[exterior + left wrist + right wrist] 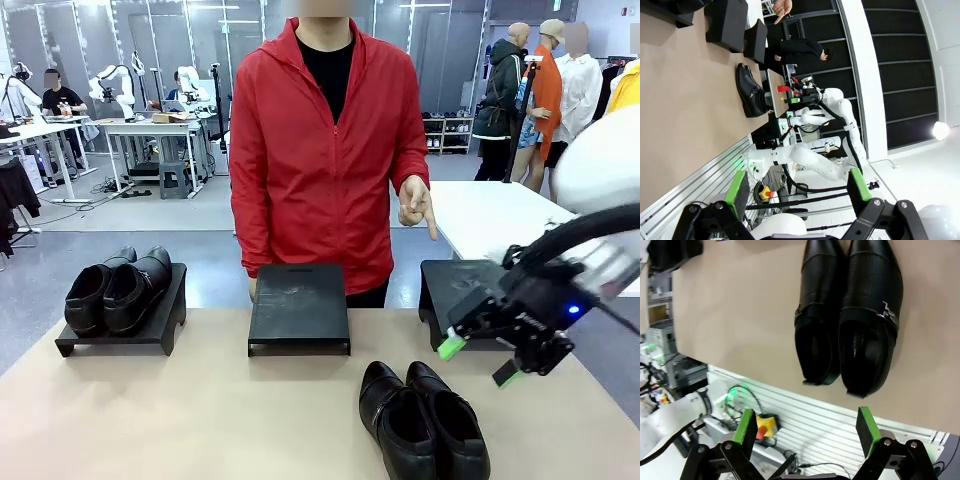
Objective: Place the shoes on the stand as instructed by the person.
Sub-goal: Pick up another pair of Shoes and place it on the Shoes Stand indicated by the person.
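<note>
One pair of black shoes (pixel 118 290) sits on the left stand (pixel 70 345). A second pair of shoes (pixel 422 418) lies on the tan table near its front edge, right of centre, and shows again as shoes (pixel 850 315) and shoes (pixel 752 92). My right gripper (pixel 480 360) hovers open just right of and above that pair, in front of the right stand (pixel 440 285). In its wrist view my right gripper (pixel 806 429) looks down at the heels. My left gripper (pixel 797 189) is open and holds nothing. The person's hand (pixel 418 208) points down toward the right stand.
A middle stand (pixel 299 305) is at the table's far edge in front of the person in red (pixel 320 150). The table's front edge with a metal rail (pixel 805 410) lies beyond the shoes in my right wrist view. Other tables and people are far behind.
</note>
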Controlling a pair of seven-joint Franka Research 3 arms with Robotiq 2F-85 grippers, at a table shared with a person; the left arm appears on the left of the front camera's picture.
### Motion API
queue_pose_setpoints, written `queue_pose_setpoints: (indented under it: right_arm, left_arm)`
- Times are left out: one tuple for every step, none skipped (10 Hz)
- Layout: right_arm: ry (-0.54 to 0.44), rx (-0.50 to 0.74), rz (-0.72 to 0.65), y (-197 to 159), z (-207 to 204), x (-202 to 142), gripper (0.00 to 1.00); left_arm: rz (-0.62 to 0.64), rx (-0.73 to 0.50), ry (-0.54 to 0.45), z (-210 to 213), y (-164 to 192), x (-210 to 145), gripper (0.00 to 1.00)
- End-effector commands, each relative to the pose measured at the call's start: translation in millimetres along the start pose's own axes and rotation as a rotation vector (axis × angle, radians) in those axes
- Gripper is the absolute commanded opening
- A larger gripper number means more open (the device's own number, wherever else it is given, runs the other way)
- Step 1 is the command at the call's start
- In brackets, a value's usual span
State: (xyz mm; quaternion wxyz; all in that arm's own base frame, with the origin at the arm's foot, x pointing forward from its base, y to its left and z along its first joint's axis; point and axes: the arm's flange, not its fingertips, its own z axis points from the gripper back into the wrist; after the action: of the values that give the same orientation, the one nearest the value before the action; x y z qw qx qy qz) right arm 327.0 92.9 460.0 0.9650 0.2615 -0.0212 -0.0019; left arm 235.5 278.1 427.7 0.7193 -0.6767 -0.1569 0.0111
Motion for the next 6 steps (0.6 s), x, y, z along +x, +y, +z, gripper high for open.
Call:
queue_pose_setpoints:
  right_arm:
    - [0.001,-0.113,-0.039,9.0,-28.3,10.1,1.0]
    - [-0.004,-0.141,-0.037,12.8,-37.3,12.8,1.0]
    - [0.011,-0.167,-0.026,16.0,-46.2,13.8,1.0]
    - [0.012,-0.195,-0.018,17.9,-55.0,15.2,1.0]
    - [0.017,-0.225,-0.01,19.4,-65.6,15.9,1.0]
    - [0.008,-0.274,-0.002,19.9,-79.5,18.0,1.0]
  left_arm:
    - [-0.02,-0.016,0.005,0.7,-2.1,-2.3,1.0]
    - [-0.02,-0.016,0.005,0.7,-2.1,-2.3,1.0]
    - [-0.02,-0.016,0.005,0.7,-2.1,-2.3,1.0]
    - [-0.02,-0.016,0.005,0.7,-2.1,-2.3,1.0]
    - [-0.02,-0.016,0.005,0.7,-2.1,-2.3,1.0]
    - [-0.02,-0.016,0.005,0.7,-2.1,-2.3,1.0]
